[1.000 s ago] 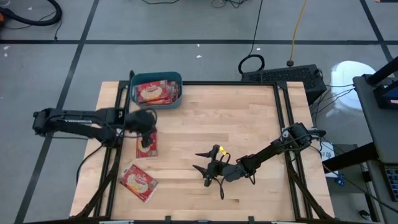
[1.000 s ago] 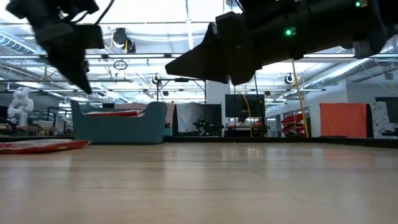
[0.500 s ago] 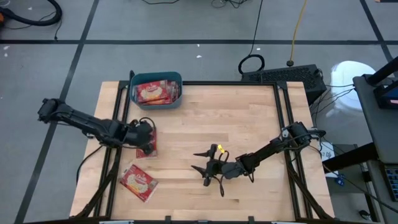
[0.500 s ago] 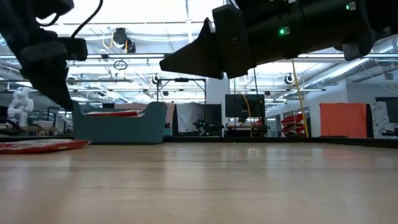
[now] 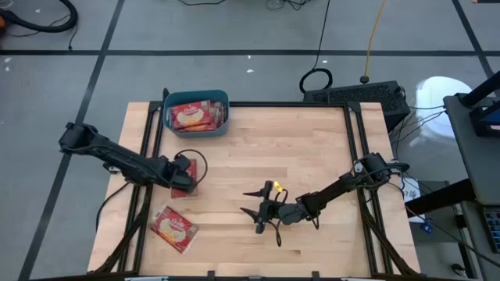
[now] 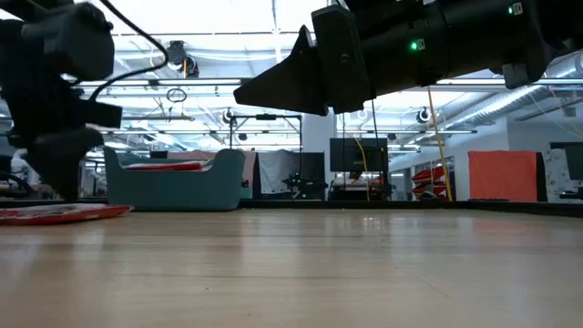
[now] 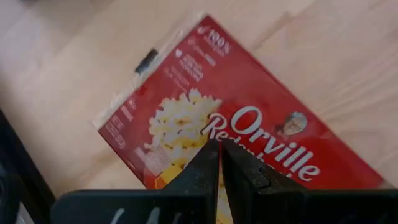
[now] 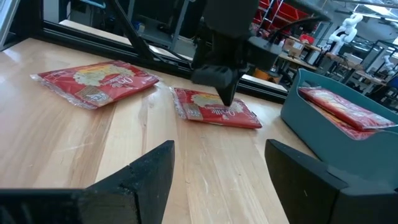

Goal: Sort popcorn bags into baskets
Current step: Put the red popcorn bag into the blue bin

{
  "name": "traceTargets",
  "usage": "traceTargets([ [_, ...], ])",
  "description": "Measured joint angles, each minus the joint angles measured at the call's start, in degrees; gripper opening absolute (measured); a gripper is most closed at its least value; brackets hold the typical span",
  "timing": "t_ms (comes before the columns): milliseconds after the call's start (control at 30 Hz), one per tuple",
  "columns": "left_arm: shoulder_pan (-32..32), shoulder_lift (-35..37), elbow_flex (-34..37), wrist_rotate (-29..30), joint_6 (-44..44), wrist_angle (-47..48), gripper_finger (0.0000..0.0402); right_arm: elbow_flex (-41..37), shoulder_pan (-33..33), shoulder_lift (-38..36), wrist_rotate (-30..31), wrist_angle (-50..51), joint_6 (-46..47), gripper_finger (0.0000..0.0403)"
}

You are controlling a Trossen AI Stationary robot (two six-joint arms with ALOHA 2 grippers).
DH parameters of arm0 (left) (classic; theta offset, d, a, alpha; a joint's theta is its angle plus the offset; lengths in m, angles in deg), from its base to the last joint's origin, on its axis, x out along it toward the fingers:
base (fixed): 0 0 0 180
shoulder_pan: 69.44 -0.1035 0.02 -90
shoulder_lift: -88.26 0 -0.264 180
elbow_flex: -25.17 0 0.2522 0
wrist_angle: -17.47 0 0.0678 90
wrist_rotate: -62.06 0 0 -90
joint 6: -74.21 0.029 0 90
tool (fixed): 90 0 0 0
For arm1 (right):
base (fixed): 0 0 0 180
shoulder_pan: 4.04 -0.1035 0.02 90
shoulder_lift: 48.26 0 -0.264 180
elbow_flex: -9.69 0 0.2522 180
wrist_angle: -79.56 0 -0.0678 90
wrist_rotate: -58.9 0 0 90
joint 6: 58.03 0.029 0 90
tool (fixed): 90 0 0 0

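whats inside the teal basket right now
The teal basket holds red popcorn bags, picture side up. At least two show, one overlapping the other. Whether more lie beneath them cannot be seen, since the top bags cover the basket's floor.

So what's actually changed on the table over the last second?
The left hand, shut, has come down onto the popcorn bag near the table's left edge, its arm swinging lower; nothing is lifted yet. The right hand stayed open in the middle, and the other loose bag and the blue bin of bags haven't moved.
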Motion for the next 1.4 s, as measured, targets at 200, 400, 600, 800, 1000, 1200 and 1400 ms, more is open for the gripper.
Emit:
traceTargets([
  [200, -0.04, -4.04, 0.0, -0.2, 0.47, -4.96, 0.0026, 0.0, -0.01, 0.0, 0.0, 0.01, 0.17, 0.0242],
  [400, -0.11, -5.09, -0.04, -0.14, 5.74, -16.26, 0.0026, 0.0, -0.02, 0.0, 0.0, 0.02, 0.6, 0.0242],
  [600, 0.85, -5.13, 0.04, -1.08, 17.48, -32.72, 0.0026, 0.0, 0.43, 0.0, 0.08, 0.08, 7.93, 0.0242],
  [800, 3.7, -4.45, -2.57, -5.42, 31.82, -38.95, 0.0026, 0.0, 4.27, 0.0, -2.08, 2.27, 25.15, 0.0242],
  [1000, 8.68, -4.28, -3.45, -3.39, 37.24, -34.64, 0.0026, 2.71, 5.46, 0.0, -7.28, 9.44, 26.07, 0.0242],
  [1200, 14.86, -4.28, -3.48, 4.61, 30.16, -22.42, 0.0026, 9.74, 6.52, 0.0, -7.49, 22.3, 26.55, 0.0242],
  [1400, 17.51, -4.76, -3.48, 10.56, 15.43, -12.75, 0.0026, 12.14, 7.84, 0.0, -9.2, 25.82, 18.79, 0.0242],
])
